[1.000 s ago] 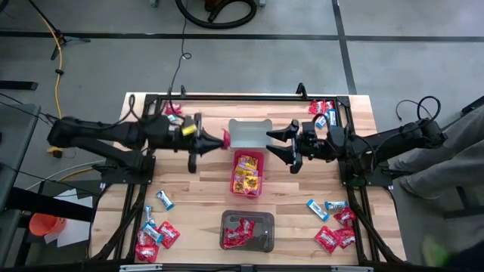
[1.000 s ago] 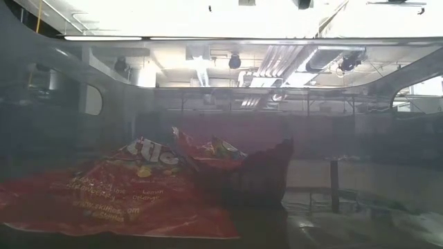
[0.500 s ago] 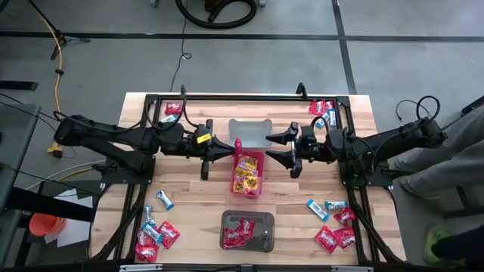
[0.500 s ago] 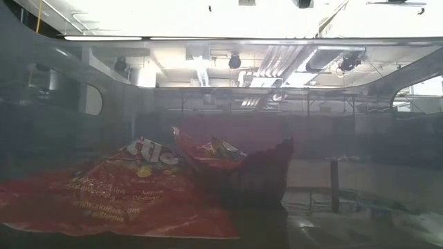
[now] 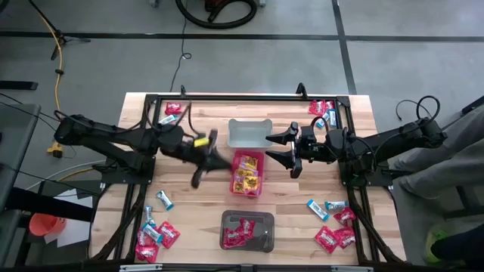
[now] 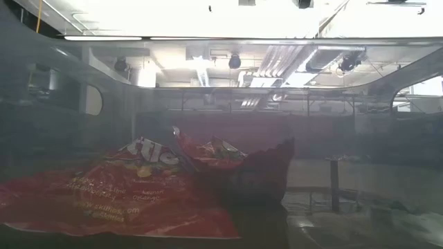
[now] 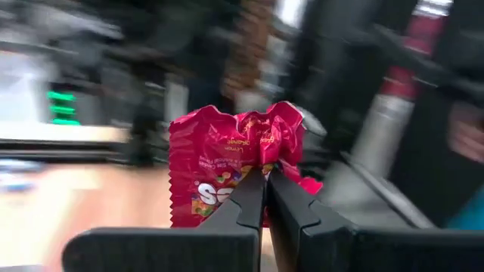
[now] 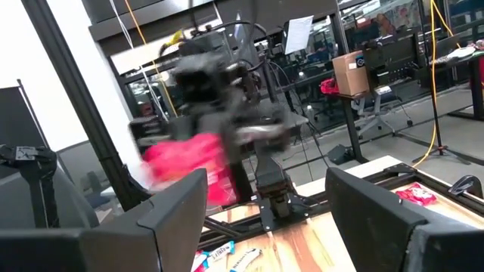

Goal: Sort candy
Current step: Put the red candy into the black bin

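Clearly the left gripper [image 7: 265, 181] was the one at work: its two dark fingers were pressed together on the lower edge of a red packet [image 7: 231, 162], which stood up crumpled beyond the tips in the left wrist view, pinched at the rim so the rest of the wrapper hung free to fall away. From above, that gripper [image 5: 215, 157] sat just beside the left wall of the pink bin [image 5: 259, 187] in the middle of the table, though the arm was smeared there and the packet itself could not be picked out in that view; probably it was being carried toward a bin. The pink bin already held yellow and red-printed packets, the dark bin [image 5: 266, 219] nearer the front edge held red ones, and the grey bin [image 5: 249, 133] behind appeared bare inside, the three lined up down the centre so either arm could reach them. The right gripper [image 5: 290, 149] waited on the other side of the pink and grey bins with its fingers spread wide and nothing between them, kept near the row for a turn of its own. Unsorted candy lay in heaps at the table's corners: red and blue-and-white pieces at the front left [image 5: 155, 230], front right [image 5: 334, 227], back right [image 5: 322, 112] and a few at the back left [image 5: 173, 111], well apart from the bins
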